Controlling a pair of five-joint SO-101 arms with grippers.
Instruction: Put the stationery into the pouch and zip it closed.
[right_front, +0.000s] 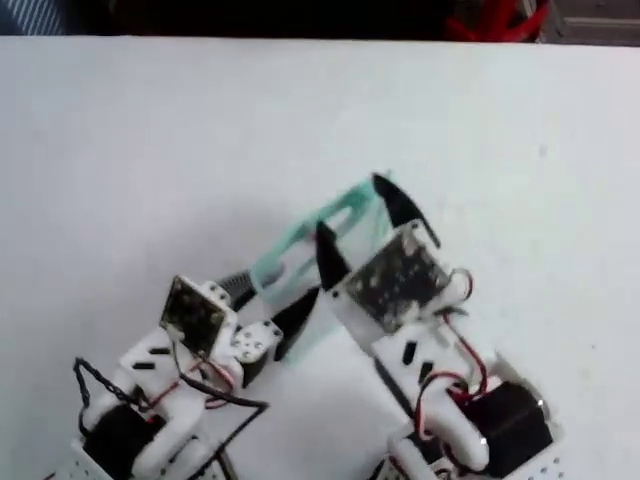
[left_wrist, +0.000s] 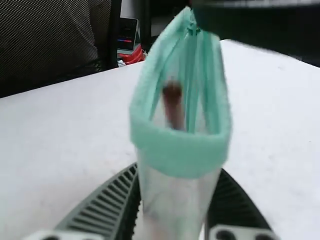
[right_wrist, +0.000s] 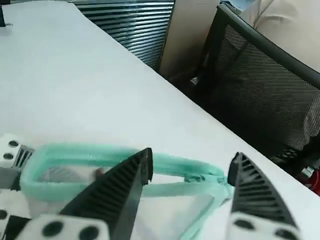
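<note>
Pouch (right_wrist: 80, 151) is held above the white table (right_front: 150, 150). Your left gripper (left_wrist: 177, 175) pinches its clear end, and your right gripper (right_wrist: 192, 156) stands spread wide astride the zipper end (right_wrist: 200, 175).

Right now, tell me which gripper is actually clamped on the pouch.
The left gripper: it pinches the clear body of the pouch from both sides. The right gripper stands open around the zipper end.

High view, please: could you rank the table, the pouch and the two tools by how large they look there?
Largest to smallest:
1. table
2. pouch, partly covered
3. right tool and left tool: they look much alike, so I leave them unranked.
</note>
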